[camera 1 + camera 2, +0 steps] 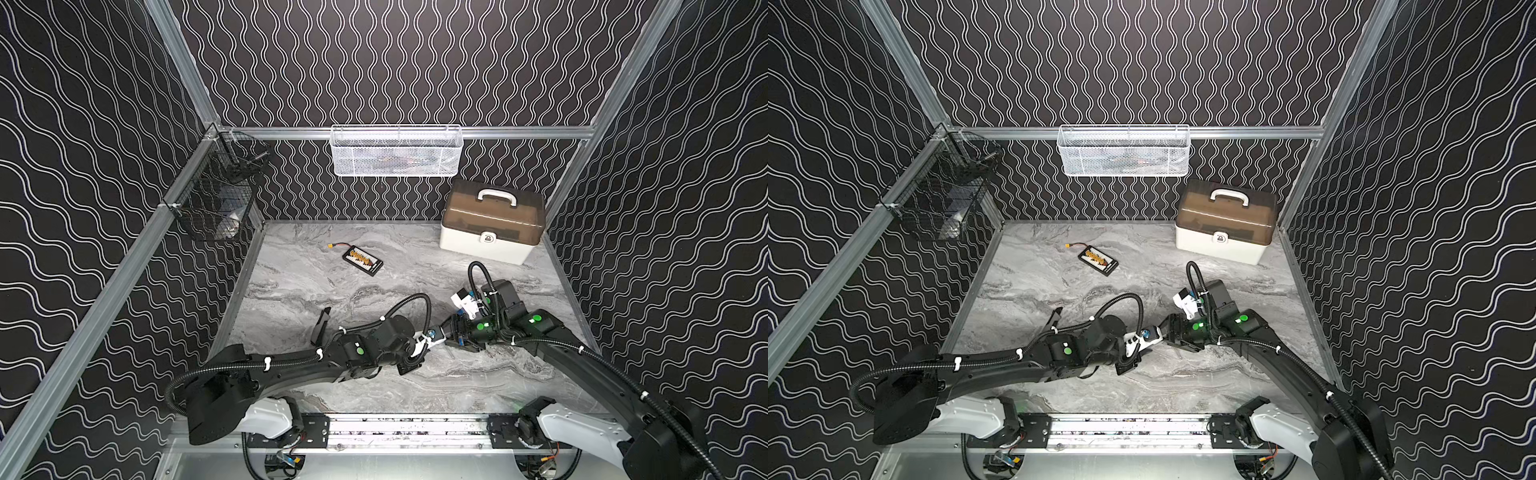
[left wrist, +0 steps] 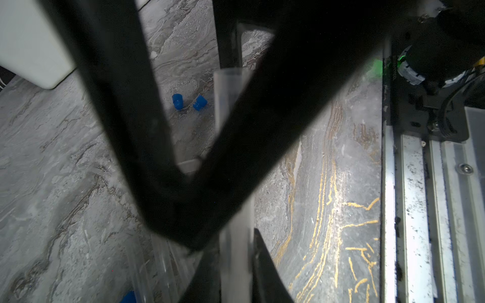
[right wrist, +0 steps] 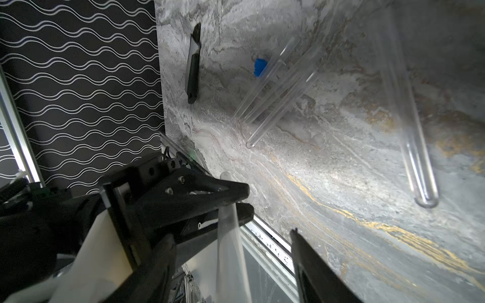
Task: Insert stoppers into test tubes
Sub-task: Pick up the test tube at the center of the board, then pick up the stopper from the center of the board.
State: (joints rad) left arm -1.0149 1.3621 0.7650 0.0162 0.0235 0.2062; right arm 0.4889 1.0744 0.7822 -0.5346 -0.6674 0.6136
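My left gripper (image 2: 236, 262) is shut on a clear test tube (image 2: 227, 105); in the right wrist view its black fingers (image 3: 236, 191) clamp the tube (image 3: 229, 249) near its round end. My right gripper (image 3: 231, 236) stands open, one finger on either side of that tube without touching it. No stopper shows in the tube's mouth. In both top views the grippers (image 1: 440, 337) (image 1: 1163, 333) meet nose to nose at the table's front middle. Two blue stoppers (image 2: 177, 101) (image 2: 200, 102) lie on the marble, and a third (image 3: 259, 67) lies beside three loose tubes (image 3: 275, 86). Another tube (image 3: 409, 131) lies apart.
A black folding cutter (image 1: 322, 328) lies just behind the left arm. A black-and-yellow battery board (image 1: 362, 260) is farther back, and a white tool box (image 1: 492, 224) stands at the back right. A white mesh basket (image 1: 397, 151) and a black wire basket (image 1: 216, 187) hang on the walls.
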